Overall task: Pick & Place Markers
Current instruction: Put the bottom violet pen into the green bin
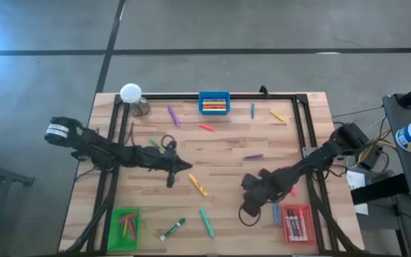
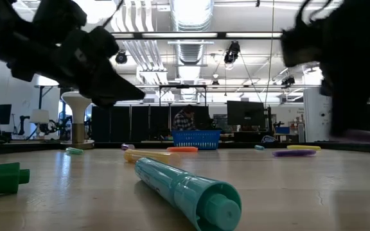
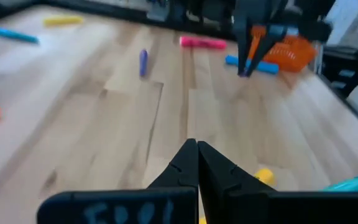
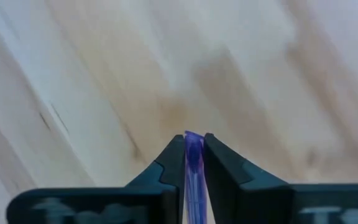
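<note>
Right hand (image 4: 194,149) pinching a thin purple marker (image 4: 194,155) between its dark fingers, tip poking just past them, hanging low over bare pale wood of the desk (image 1: 227,153). Sitting, in the high view, in the desk's lower right part (image 1: 254,187), just beside the red rectangular tray (image 1: 297,223) already carrying several markers; likely carrying this one somewhere, though where to cannot be told.

Left hand (image 3: 197,163) closed on nothing, fingers pressed together, hovering over the desk's middle left (image 1: 184,166), near a short yellow marker (image 1: 198,185); what it is about to do cannot be told.

Other markers lying scattered and well apart: a teal marker (image 1: 206,222) and a green-and-white one (image 1: 173,229) toward the near edge, a red-orange one (image 1: 206,127) and a purple one (image 1: 173,116) nearer the blue tray (image 1: 214,95) at the far edge, a green tray (image 1: 125,227) at the lower left corner.

Leaving plenty of open wood between the two arms. Black frame rails (image 1: 302,135) running along the desk's sides, narrowing the way to the corner trays.
</note>
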Action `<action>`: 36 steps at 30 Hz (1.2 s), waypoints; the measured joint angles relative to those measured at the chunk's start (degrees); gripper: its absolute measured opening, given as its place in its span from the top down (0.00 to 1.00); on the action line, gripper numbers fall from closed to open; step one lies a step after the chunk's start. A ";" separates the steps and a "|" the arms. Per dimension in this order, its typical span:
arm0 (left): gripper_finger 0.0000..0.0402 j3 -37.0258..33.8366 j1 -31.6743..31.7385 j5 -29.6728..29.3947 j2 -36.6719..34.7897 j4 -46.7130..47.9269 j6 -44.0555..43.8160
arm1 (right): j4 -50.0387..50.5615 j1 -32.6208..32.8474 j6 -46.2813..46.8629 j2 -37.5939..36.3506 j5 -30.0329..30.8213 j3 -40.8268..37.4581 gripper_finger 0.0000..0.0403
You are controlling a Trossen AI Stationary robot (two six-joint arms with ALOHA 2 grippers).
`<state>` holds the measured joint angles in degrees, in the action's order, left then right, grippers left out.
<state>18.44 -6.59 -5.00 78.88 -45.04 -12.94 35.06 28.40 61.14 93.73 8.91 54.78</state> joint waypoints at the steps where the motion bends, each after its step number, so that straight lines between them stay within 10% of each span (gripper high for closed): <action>1: 0.99 1.41 -0.10 0.02 0.96 1.56 0.01 | -1.79 -0.93 -2.90 -0.41 0.85 -0.16 0.90; 9: 0.83 11.33 -2.80 -0.45 12.98 0.57 5.21 | -25.19 -8.93 -27.64 -1.37 1.69 -4.93 0.91; 21: 0.77 8.87 -3.89 4.39 20.20 -28.22 6.39 | -72.37 -11.82 -51.39 -2.10 1.95 -13.10 0.92; 36: 0.77 14.34 -4.90 4.40 20.64 -28.39 7.56 | -84.60 -11.96 -58.73 -1.75 4.61 -12.94 0.92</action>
<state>32.78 -11.49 -0.60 99.53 -73.43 -5.38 -49.54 16.44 2.41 91.98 13.52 41.84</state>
